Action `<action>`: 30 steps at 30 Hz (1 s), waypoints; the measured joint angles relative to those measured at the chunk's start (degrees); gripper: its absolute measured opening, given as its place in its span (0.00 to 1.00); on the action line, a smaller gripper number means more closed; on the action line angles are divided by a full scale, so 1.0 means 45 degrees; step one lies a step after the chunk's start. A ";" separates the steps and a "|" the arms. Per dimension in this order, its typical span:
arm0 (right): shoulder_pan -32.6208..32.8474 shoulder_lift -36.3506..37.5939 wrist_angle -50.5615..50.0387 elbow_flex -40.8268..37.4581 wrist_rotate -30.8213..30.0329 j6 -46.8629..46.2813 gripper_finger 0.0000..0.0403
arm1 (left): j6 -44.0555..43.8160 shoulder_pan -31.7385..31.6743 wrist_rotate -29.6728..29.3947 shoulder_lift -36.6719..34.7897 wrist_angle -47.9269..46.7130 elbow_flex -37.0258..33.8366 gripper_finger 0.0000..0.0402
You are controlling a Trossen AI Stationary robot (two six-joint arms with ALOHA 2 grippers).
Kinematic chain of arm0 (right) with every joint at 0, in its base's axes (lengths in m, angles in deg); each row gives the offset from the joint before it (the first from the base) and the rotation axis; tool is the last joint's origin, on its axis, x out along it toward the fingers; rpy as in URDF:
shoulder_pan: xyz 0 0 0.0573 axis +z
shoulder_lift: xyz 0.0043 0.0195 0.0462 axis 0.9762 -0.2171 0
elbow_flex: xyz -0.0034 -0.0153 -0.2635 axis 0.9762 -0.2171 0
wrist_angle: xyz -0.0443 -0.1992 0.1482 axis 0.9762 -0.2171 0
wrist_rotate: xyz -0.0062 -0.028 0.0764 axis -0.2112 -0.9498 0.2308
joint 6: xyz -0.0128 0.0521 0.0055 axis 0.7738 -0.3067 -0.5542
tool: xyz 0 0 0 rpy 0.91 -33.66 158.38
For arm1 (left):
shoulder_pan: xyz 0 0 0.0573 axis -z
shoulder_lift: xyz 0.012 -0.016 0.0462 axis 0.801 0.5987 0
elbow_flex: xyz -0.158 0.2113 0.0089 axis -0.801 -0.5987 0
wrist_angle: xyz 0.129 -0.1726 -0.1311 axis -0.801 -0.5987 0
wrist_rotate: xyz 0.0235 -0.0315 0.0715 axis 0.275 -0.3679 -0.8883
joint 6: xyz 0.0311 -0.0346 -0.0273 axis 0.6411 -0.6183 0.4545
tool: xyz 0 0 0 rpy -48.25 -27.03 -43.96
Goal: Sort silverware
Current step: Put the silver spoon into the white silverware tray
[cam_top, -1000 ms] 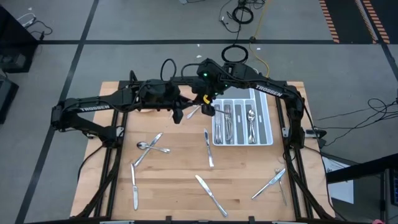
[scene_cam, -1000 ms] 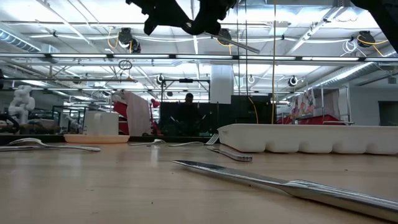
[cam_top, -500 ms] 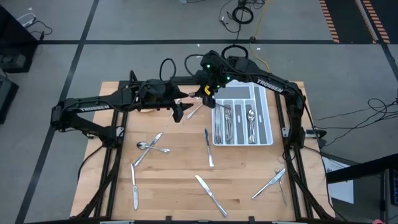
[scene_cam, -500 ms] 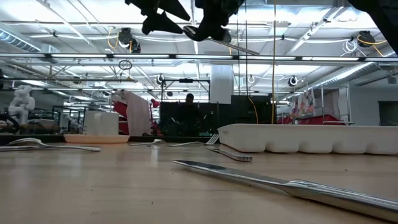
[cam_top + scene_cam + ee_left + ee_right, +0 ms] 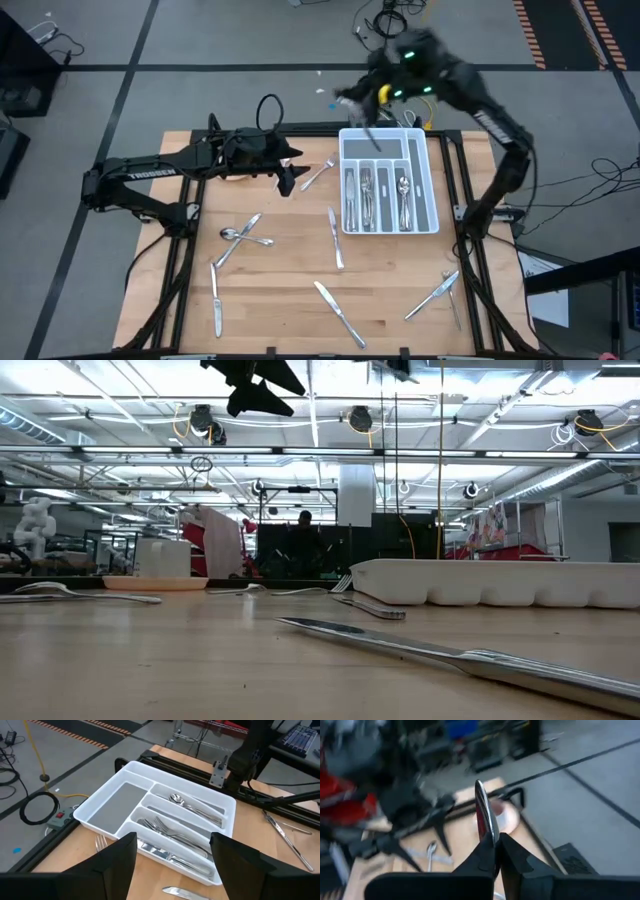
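- The left pincer [image 5: 287, 172] hung over the tabletop [image 5: 280, 290] just beside the white tray [image 5: 429, 205], its fingers [image 5: 117, 860] spread wide apart with nothing between them.
- From the left wrist view the tray [image 5: 97, 810] lay straight ahead of those fingers: the one wide compartment bare, a spoon [image 5: 192, 807] in one of the narrow ones, forks [image 5: 170, 831] in the next, and more pieces in the one nearest the fingers.
- The right pincer [image 5: 352, 98] was raised high, past the tray's far end; its fingers [image 5: 517, 857] were clamped together on a knife [image 5: 485, 817].
- In the high view that knife [image 5: 366, 133] slanted down from the pincer over the tray's far compartment, blurred.
- A fork [image 5: 318, 176] lay on the tabletop between the left pincer and the tray, touching neither.
- A table knife [image 5: 335, 238] lay just beside the tray's near left corner.
- Two crossed pieces [image 5: 243, 236], a spoon among them, lay on the left part of the tabletop, with another knife [image 5: 215, 298] near the left front edge.
- One more knife [image 5: 338, 312] lay near the front middle, and a crossed pair [image 5: 440, 292] sat at the front right.
- From the low view a long knife [image 5: 440, 653] stretched across the foreground, with the tray's white side [image 5: 500, 585] behind it.
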 joint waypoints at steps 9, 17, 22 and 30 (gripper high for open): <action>-0.1572 0.1721 -0.1516 0.0008 -0.0625 -0.1304 0.00 | -0.0044 0.0000 -0.0044 0.0005 0.0058 0.0000 0.64; -0.2833 0.3723 -0.1196 -0.1272 0.0726 -0.1649 0.00 | -0.0390 0.0019 -0.0044 0.0005 0.0121 0.0000 0.64; -0.3163 0.5814 0.0390 -0.3933 0.1686 -0.1194 0.00 | -0.0422 0.0034 -0.0044 0.0005 0.0118 0.0000 0.64; -0.3534 0.8891 0.5426 -1.0424 0.2751 -0.3333 0.00 | -0.0373 0.0034 -0.0044 0.0005 0.0146 0.0000 0.64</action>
